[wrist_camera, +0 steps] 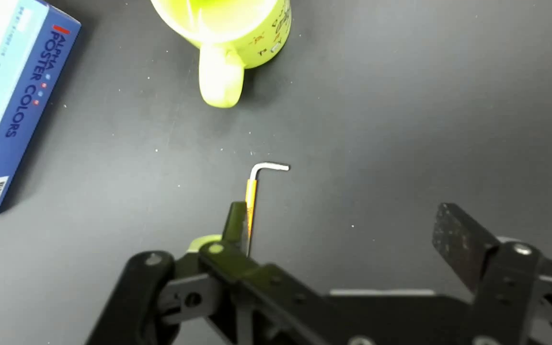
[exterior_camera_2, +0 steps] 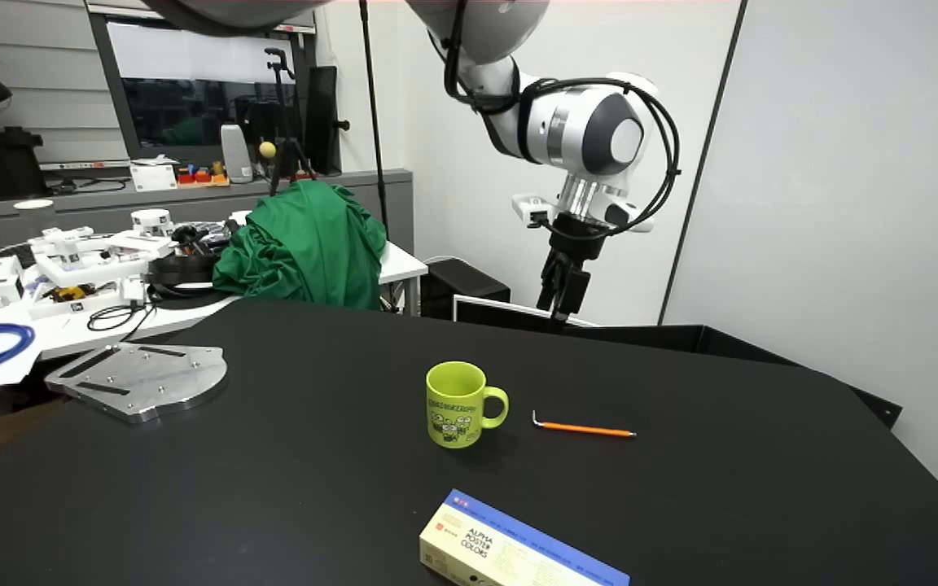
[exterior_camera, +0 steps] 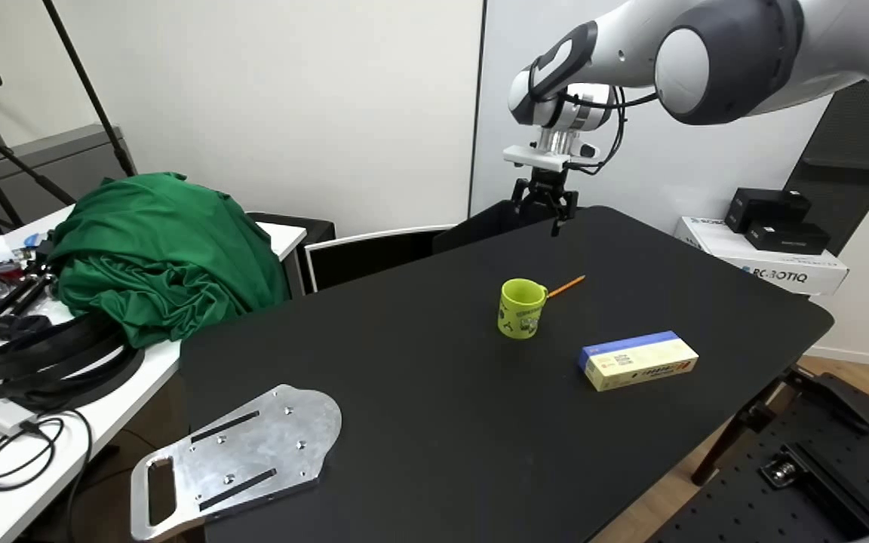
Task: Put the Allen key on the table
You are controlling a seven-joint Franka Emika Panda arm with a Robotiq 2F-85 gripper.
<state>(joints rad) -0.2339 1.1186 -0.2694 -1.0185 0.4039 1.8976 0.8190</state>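
Note:
The Allen key (exterior_camera: pixel 566 286) is a thin orange rod lying flat on the matte black table (exterior_camera: pixel 419 422), beside the lime-green cup's handle. In an exterior view, its silver bent end shows, and the key (exterior_camera_2: pixel 587 429) lies apart from the cup. In the wrist view the key's (wrist_camera: pixel 251 194) lower part is hidden behind one finger. My gripper (wrist_camera: pixel 341 208) is open, with its fingers wide apart and nothing between them. In both exterior views the gripper (exterior_camera: pixel 541 209) hangs near the table's far edge, beyond the key and apart from it; it points downward (exterior_camera_2: pixel 557 303).
The lime-green cup (exterior_camera_2: pixel 457 407) stands upright beside the key. A yellow-and-blue box (exterior_camera: pixel 638 360) lies closer to the near side. A metal plate (exterior_camera: pixel 246 452) lies at the table's other end. A white desk (exterior_camera: pixel 140 392) holds green cloth (exterior_camera: pixel 170 249) and clutter. A wall stands behind the gripper.

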